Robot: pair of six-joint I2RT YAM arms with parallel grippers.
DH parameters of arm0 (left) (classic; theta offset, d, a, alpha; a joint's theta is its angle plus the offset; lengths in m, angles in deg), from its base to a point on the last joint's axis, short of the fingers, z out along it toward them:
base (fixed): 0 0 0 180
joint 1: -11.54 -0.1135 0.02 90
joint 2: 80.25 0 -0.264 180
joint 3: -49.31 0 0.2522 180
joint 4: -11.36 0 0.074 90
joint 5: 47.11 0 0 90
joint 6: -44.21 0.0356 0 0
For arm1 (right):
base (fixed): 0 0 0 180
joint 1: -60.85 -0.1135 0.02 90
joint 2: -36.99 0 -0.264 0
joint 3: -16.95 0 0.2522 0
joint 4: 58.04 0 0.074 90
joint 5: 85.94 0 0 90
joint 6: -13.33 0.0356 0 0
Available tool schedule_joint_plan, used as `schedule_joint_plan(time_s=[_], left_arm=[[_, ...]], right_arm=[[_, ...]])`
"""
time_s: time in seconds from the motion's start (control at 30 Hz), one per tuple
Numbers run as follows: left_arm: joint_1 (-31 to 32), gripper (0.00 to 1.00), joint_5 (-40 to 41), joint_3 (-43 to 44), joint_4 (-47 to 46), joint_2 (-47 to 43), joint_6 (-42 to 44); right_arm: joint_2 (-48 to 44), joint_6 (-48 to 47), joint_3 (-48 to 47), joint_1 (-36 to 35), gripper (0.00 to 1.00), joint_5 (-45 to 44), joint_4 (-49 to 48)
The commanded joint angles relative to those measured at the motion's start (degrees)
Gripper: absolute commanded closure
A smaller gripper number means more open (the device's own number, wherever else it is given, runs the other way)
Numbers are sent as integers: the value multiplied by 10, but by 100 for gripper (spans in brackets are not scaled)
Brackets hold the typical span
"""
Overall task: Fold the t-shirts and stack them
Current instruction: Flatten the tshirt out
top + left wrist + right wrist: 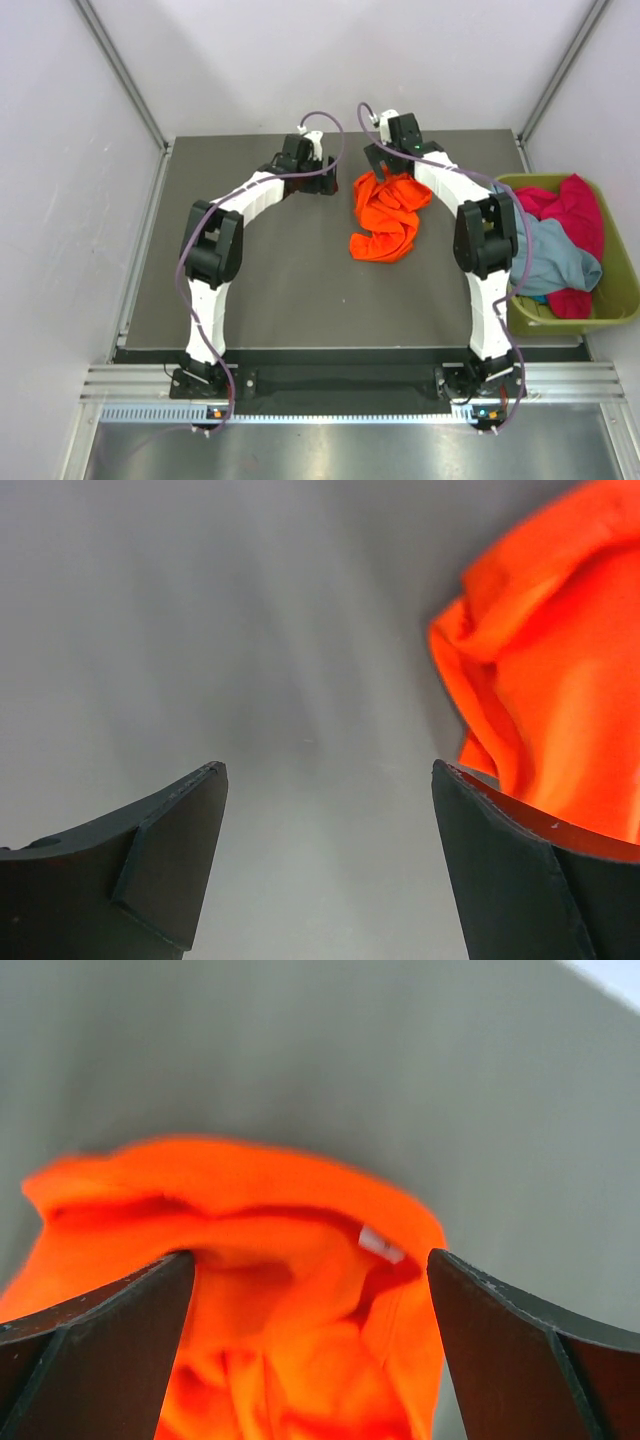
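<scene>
As my jaws stand: left gripper and right gripper both spread, empty.
Orange shirt: bunched; I risk pinching doubled layers.

No words, numbers or brand marks can be read in any of the views. A small white tag sits inside the collar of the orange shirt, but it is blurred, so any print on it cannot be made out.
</scene>
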Motion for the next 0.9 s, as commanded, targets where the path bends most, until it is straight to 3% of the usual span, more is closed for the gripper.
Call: schedule_joint_plan(time_s=[0.0,0.27,0.53,0.63,0.73,0.77,0.87], left_arm=[[17,12,-50,23,-22,-20,-5],[27,12,-145,-3,-24,-34,-21],[29,15,-207,-72,-13,-64,-62],[30,16,-224,-103,-16,-67,-83],[31,17,-243,-122,-17,-69,-96],[32,18,-246,-129,-18,-69,-97],[39,18,-263,-128,-15,-63,-99]], right_arm=[[32,3,-70,5,0,-1,-34],[102,-12,-130,7,0,-28,-45],[106,17,-114,33,6,3,-7],[107,17,-110,40,13,3,-3],[109,15,-111,49,27,4,-2],[110,13,-111,52,39,6,-1],[111,16,-112,66,49,6,0]])
